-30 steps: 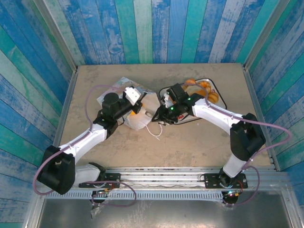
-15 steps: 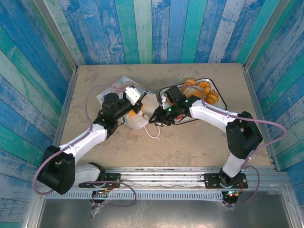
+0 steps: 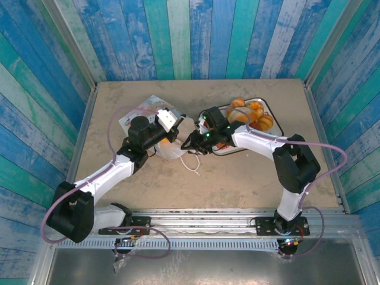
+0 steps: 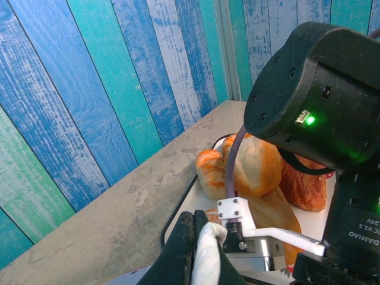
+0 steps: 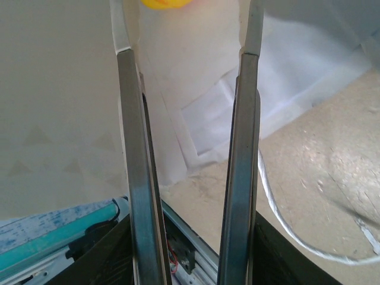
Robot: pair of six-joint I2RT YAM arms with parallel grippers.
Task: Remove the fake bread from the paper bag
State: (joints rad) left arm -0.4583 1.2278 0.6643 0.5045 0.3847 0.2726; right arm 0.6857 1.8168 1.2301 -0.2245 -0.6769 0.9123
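Left jaws: the left gripper (image 4: 200, 237) is closed tight, its dark fingers pinching a white fold of the paper bag (image 4: 209, 261).
Right jaws: the right gripper (image 5: 185, 24) has its two long fingers parted by a moderate gap with nothing clamped between them; the frame edge cuts off their ends.
Ahead of the right fingers: the bag's white paper, and a yellow bit (image 5: 160, 3) at the top edge; I cannot tell what it is.
Paper bag: slumped on the table (image 3: 237, 184) between the two grippers, just left of the tray (image 4: 196, 199).
Cord handle (image 3: 191, 163): trails loose on the table at the bag's near side.
Fake bread (image 3: 249, 111): several orange and golden pieces heaped on the white tray's far side, outside the bag.
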